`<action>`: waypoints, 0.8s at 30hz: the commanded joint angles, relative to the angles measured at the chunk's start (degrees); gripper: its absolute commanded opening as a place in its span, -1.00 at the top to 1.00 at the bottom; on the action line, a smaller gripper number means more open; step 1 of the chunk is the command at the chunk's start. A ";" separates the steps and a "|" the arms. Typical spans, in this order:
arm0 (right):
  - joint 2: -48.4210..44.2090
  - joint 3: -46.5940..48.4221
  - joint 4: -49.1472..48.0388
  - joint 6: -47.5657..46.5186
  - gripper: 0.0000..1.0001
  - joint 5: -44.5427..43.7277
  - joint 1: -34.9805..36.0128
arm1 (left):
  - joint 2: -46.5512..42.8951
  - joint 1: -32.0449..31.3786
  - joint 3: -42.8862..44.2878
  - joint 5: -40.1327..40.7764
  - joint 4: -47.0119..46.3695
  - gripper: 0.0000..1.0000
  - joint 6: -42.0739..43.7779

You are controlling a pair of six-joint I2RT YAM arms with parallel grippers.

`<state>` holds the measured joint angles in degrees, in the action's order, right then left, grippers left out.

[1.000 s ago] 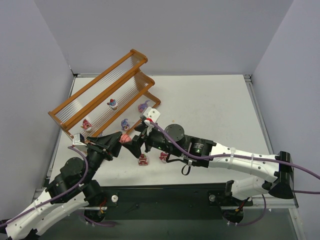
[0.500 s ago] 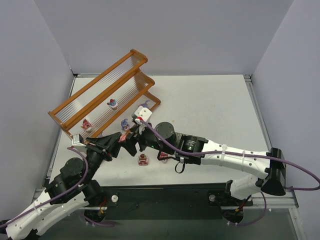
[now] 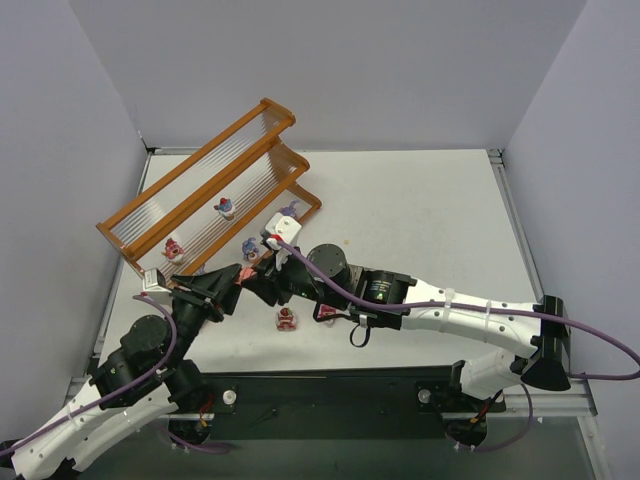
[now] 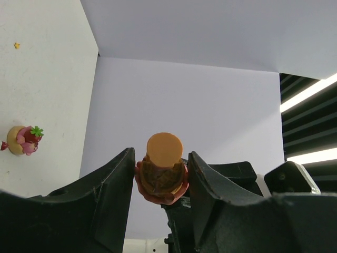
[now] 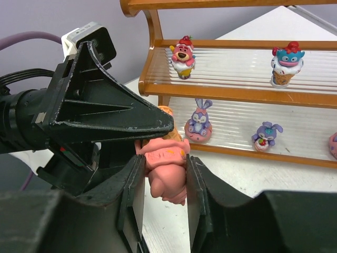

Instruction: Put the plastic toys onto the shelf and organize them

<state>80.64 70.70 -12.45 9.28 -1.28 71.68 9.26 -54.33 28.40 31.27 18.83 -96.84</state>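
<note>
One of the plastic toys, a pink cupcake figure with an orange base (image 4: 162, 168) (image 5: 166, 168), is held above the table between both arms. My left gripper (image 4: 160, 174) (image 3: 240, 277) is shut on it near the base. My right gripper (image 5: 162, 179) (image 3: 262, 283) has its pads pressed on the figure's pink sides. The black left gripper's fingers (image 5: 105, 113) lie just above the toy in the right wrist view. The shelf (image 3: 200, 190) (image 5: 237, 92) stands at the back left, with toys on its tiers: a pink one (image 5: 182, 55), a blue-topped one (image 5: 287, 60) and two purple bunnies (image 5: 199, 122) (image 5: 266, 135).
Two more toys (image 3: 286, 319) (image 3: 327, 313) stand on the white table just in front of the grippers. One pink toy (image 4: 23, 140) shows on the table in the left wrist view. Grey walls enclose the table on three sides.
My right arm has reached left to the toy in my left gripper, and its jaws have closed onto it. The left arm has held still.
</note>
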 commanded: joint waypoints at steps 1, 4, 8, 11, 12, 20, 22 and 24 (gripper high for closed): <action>0.04 2.08 -0.56 0.12 1.00 -2.32 -0.40 | -0.73 -0.08 2.89 0.29 1.12 0.80 -0.99; -0.13 2.08 -0.56 0.13 1.00 -2.67 -0.40 | -0.99 -0.17 2.80 0.37 1.30 0.75 -0.72; -0.66 2.43 -0.56 0.48 1.00 -3.11 -0.40 | -1.17 -0.08 2.97 0.55 1.47 0.51 0.33; -0.92 2.78 0.14 1.44 1.00 -3.55 -0.40 | -1.35 -0.17 2.97 0.55 1.39 0.16 1.73; -1.01 3.04 0.84 1.88 1.00 -3.73 -0.49 | -1.52 -0.08 2.97 0.46 1.39 0.11 2.17; -2.50 4.89 6.38 6.27 1.00 -2.59 -2.16 | -1.26 -0.08 3.59 -0.06 1.56 -0.55 9.29; -2.86 5.24 7.35 7.24 1.00 -1.10 -2.77 | -1.26 -0.08 3.85 -0.77 1.56 -0.66 11.92; -3.47 5.33 8.14 8.21 1.00 0.04 -3.30 | -1.17 -0.17 4.29 -1.47 2.17 -0.71 13.51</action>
<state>80.18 73.01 -5.30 14.85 -2.52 69.28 8.36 -54.33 29.98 30.65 19.64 -88.31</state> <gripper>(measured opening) 0.327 0.833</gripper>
